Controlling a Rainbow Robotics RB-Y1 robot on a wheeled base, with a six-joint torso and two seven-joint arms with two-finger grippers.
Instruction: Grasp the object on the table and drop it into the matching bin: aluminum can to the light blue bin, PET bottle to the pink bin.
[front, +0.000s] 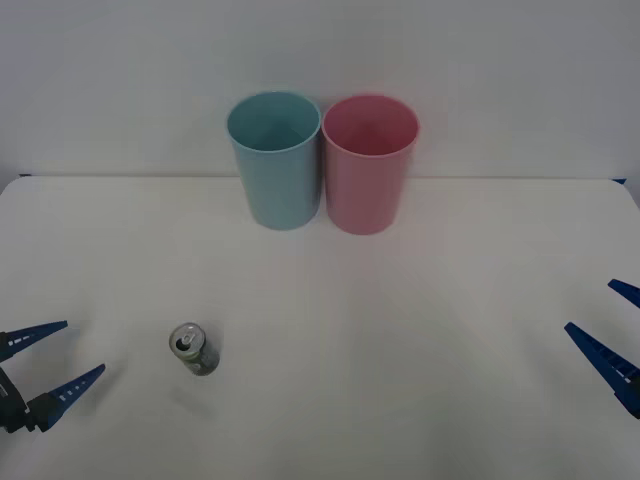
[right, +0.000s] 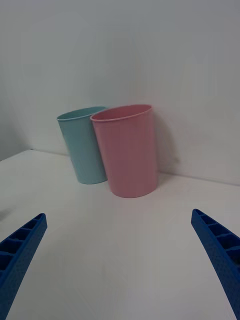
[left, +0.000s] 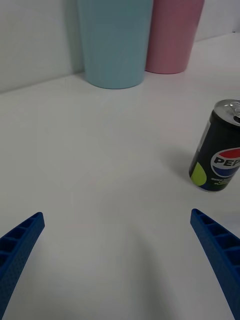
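A small dark aluminum can (front: 194, 349) (left: 218, 147) with a silver top and a yellow-green mark stands upright on the white table (front: 380, 330), front left. My left gripper (front: 50, 355) (left: 117, 260) is open at the left edge, to the left of the can and apart from it, with nothing between its fingers. At the table's back stand the light blue bin (front: 274, 158) (right: 84, 145) (left: 115, 40) and, touching its right side, the pink bin (front: 369, 162) (right: 127, 150) (left: 172, 32). My right gripper (front: 620, 325) (right: 120, 260) is open and holds nothing at the right edge.
A plain pale wall rises just behind the two bins. Bare white table surface stretches between the can and the bins and across the right half.
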